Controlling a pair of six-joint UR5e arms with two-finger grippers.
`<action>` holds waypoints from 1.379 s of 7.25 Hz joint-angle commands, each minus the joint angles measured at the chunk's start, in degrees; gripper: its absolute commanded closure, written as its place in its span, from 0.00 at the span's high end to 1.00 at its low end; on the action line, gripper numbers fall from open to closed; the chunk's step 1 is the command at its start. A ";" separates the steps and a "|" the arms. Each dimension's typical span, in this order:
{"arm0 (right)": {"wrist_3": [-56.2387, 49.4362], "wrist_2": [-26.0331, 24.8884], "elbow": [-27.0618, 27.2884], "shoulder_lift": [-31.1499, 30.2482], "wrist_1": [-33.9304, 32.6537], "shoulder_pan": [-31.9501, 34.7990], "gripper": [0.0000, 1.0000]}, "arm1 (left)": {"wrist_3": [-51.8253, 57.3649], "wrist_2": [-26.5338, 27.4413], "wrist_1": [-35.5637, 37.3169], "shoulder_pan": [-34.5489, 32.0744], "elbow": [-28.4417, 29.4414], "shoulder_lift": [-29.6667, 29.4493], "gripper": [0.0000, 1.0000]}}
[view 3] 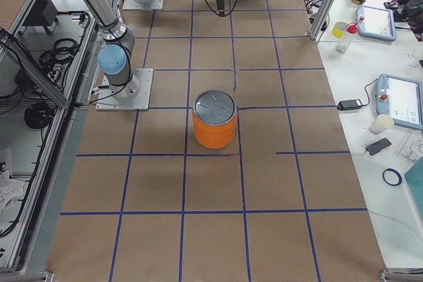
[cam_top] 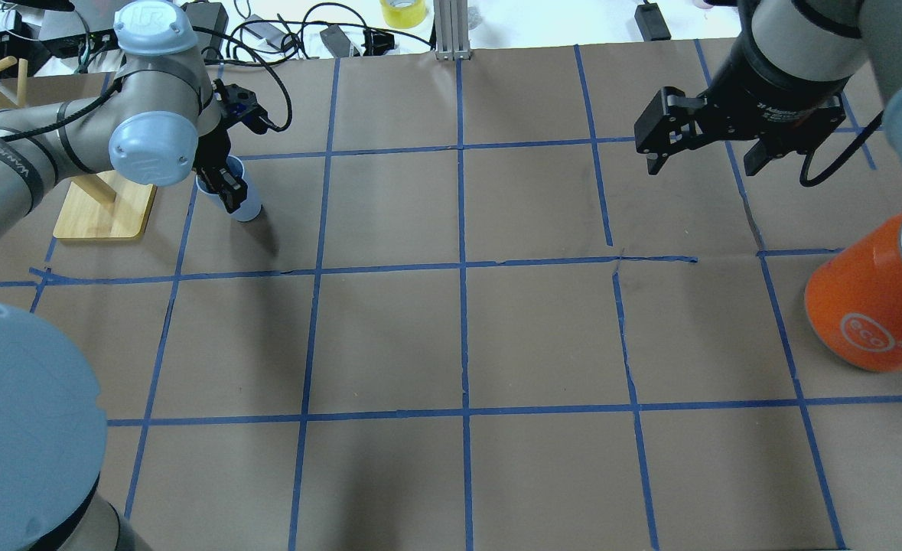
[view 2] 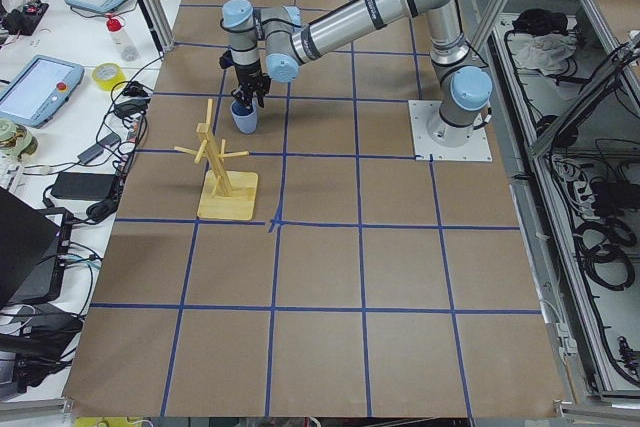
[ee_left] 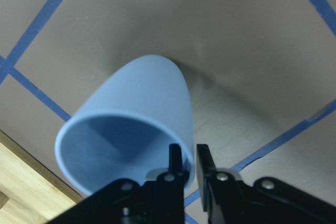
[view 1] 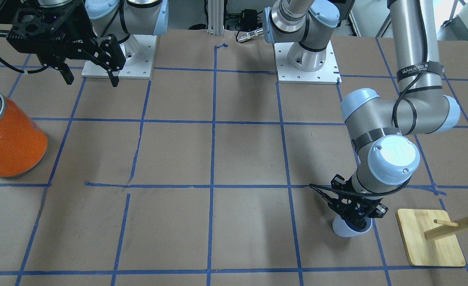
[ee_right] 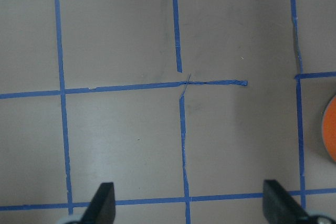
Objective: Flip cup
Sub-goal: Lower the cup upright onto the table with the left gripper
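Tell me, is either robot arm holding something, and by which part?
The left tool is letting go of the pale blue cup, opening around the wall at its rim. The right tool is open and holds nothing.

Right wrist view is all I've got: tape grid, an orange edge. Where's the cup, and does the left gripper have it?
Observer: Overhead shows the cup on the robot's left, toward the far side of the table, next to the wooden rack.
Operator: Gripped?
Observer: No, it's being released. In the left wrist view the left gripper is opening around the rim wall, one finger inside and one outside.
Operator: Upright?
Observer: Yes, it stands upright on the table, with the mouth toward the wrist camera.
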 commanded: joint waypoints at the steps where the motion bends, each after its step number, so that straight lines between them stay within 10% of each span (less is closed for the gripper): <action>1: 0.00 0.02 0.00 0.00 0.00 0.00 1.00 | -1.04 -1.27 -0.87 -0.19 0.05 1.64 0.95; 10: 0.00 0.02 0.00 0.00 0.00 0.00 1.00 | -37.21 -7.08 -23.89 -7.91 0.93 27.02 0.97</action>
